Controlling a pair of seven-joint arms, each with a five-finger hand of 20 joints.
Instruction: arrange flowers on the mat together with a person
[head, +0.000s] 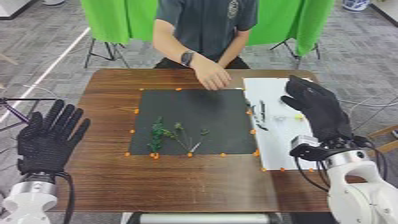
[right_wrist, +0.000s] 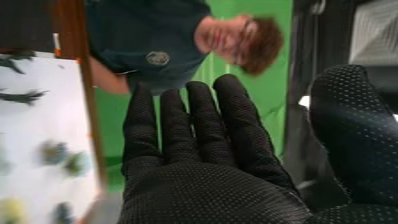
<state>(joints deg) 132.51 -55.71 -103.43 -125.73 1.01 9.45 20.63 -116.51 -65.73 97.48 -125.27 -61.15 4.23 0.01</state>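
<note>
Right hand (head: 317, 109), dotted black fabric, over paper's right part, fingers straight, slightly apart, thumb wide. Left hand (head: 44, 145), same knit, fingers straight, fanned, beside surface's left edge. Leafy green sprigs (head: 156, 134) with thin stems, on mat's near-left part. Mat (head: 195, 107) matte black, squarish, orange dots (head: 137, 111) along edges; open stretch between mat and left hand. More sprigs (head: 260, 114) on smooth white paper (head: 278, 150), right of mat. Person's hand (head: 211, 75) at mat's far edge, contact unclear. Surface (head: 107, 190) brown, grained wood. Green cloth (head: 102, 20), grey carpet (head: 40, 65) beyond.
</note>
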